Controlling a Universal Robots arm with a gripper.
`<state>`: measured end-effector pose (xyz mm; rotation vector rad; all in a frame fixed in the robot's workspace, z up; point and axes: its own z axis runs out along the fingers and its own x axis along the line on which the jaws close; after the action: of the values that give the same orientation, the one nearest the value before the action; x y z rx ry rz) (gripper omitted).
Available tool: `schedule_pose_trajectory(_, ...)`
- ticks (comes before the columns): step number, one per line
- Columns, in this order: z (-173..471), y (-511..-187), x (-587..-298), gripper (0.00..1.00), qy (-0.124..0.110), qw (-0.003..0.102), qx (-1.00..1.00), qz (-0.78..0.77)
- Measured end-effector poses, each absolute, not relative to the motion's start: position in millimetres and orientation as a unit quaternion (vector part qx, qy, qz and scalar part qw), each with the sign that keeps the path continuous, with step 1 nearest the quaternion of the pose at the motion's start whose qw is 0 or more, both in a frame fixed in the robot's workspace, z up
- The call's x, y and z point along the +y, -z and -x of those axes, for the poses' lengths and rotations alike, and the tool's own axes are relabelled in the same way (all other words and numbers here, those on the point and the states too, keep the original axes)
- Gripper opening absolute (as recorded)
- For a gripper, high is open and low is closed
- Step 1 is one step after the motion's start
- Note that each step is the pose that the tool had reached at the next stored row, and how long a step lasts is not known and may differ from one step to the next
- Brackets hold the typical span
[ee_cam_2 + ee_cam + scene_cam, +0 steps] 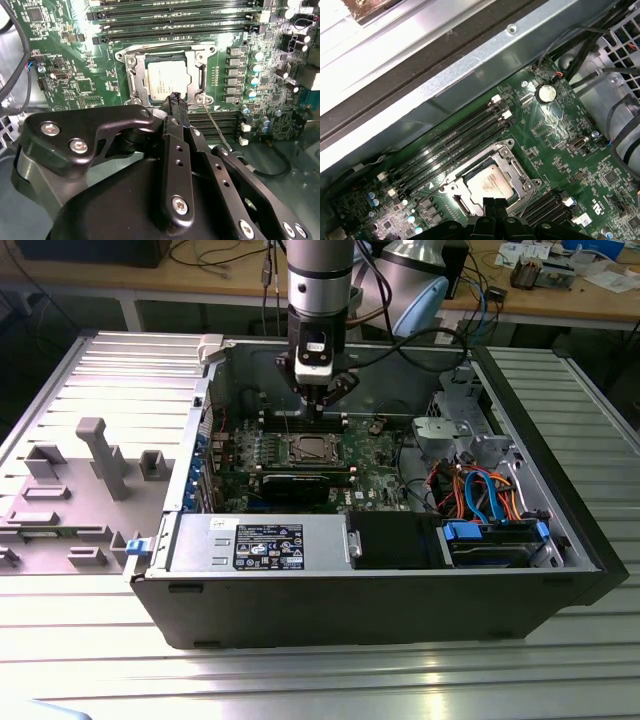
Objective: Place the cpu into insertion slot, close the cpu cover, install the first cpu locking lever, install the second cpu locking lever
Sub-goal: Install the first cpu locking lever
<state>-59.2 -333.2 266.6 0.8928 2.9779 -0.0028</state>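
No text, number or sign can be read. The black-and-white label (pixel 268 545) on the power supply housing (pixel 200 540) carries fine print and symbols, all illegible. The cpu (pixel 167 82) shows faint engraving in the second wrist view, unreadable. White silkscreen marks on the motherboard (pixel 555 145) cannot be made out.

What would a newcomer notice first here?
The open computer case dominates the exterior view, with the arm's hand hanging down into it over the green board. In both wrist views the hand's shut tips sit right at the edge of the socket. There the silver cpu lies framed by the cpu cover.
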Motion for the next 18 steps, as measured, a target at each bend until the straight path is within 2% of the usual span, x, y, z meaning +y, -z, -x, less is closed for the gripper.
schedule_pose_trajectory(18,59.2,-266.5,-333.2,0.11,-0.001,0.016,0.980,-0.200)
